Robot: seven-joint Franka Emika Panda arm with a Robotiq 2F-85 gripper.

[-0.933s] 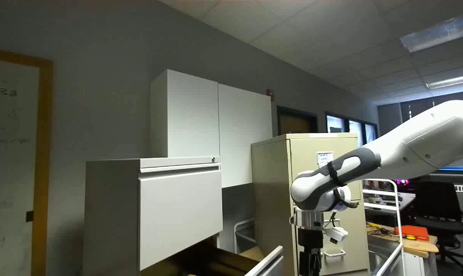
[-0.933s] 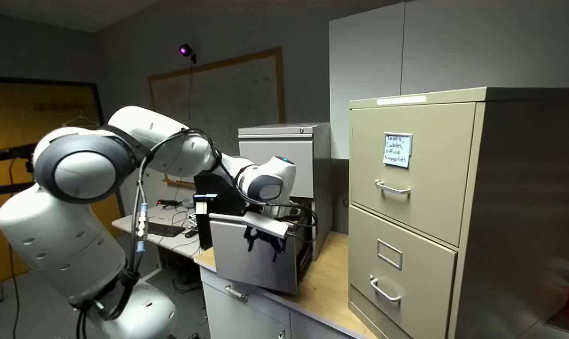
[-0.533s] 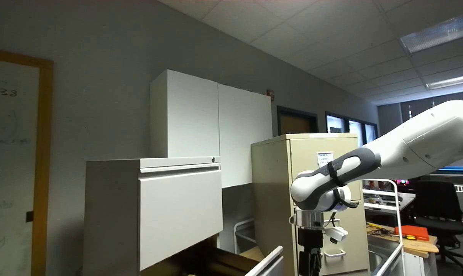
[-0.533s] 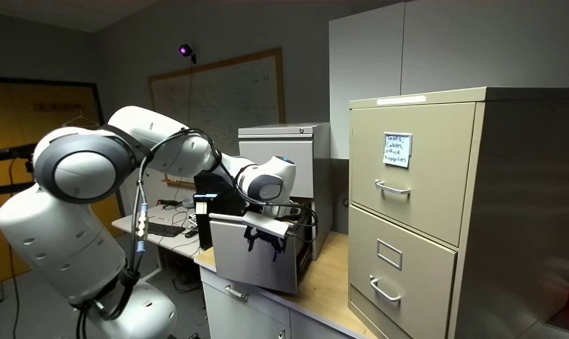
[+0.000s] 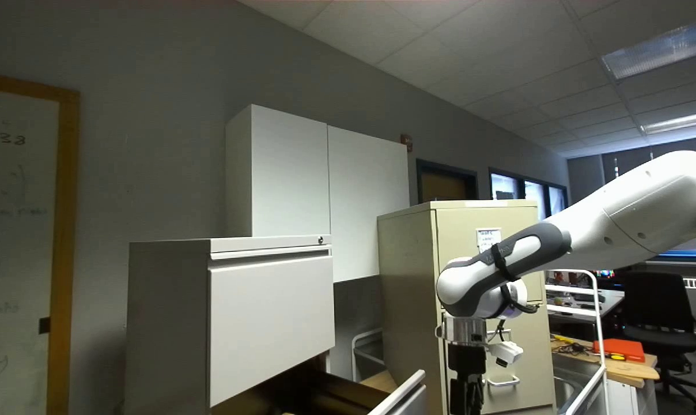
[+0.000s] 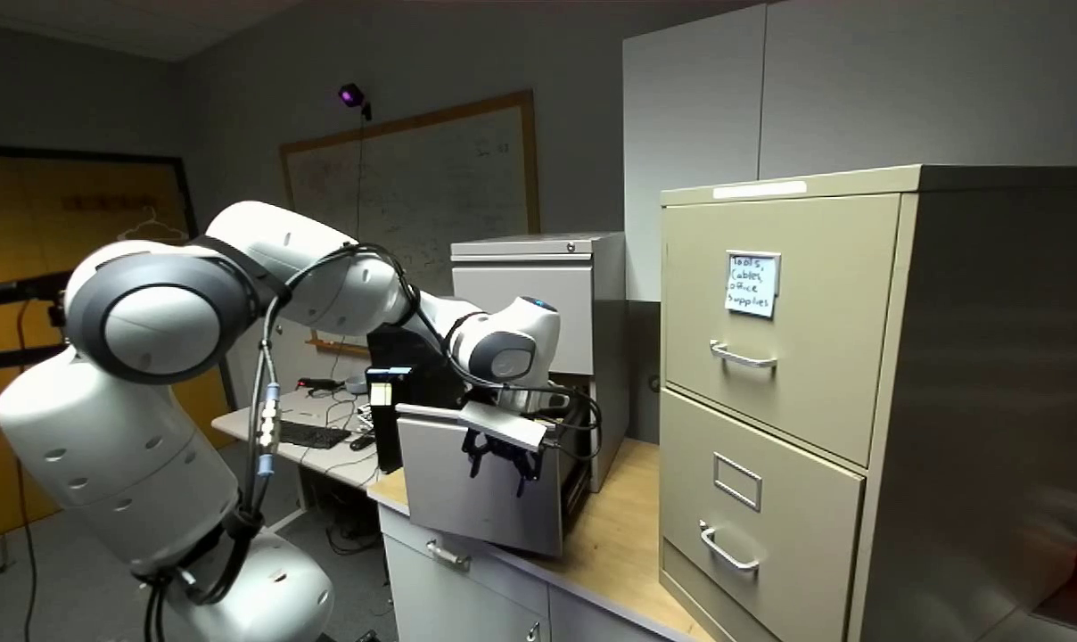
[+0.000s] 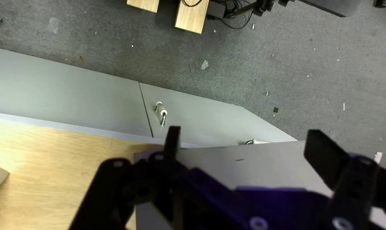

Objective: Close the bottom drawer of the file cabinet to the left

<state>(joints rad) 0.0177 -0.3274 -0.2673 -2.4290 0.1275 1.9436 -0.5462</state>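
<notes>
The file cabinet (image 5: 166, 323) is pale grey-white, and it also shows behind my arm in an exterior view (image 6: 608, 357). Its upper drawer is shut. The bottom drawer (image 5: 403, 400) is pulled well out, with a brownish inside; its plain front faces my arm in an exterior view (image 6: 476, 508). My gripper (image 6: 498, 477) points down just in front of that drawer front, near its top edge. In the wrist view my gripper (image 7: 245, 139) is open, its fingers wide apart with nothing between them. The drawer front (image 7: 244, 163) lies close behind the fingers. I cannot tell whether they touch it.
A taller beige cabinet (image 6: 779, 357) with handles stands to the side on the wooden counter (image 6: 623, 526). Grey doors with handles (image 6: 449, 555) are below the counter. A white cupboard (image 5: 290, 173) hangs behind. A desk (image 6: 302, 410) holds a keyboard.
</notes>
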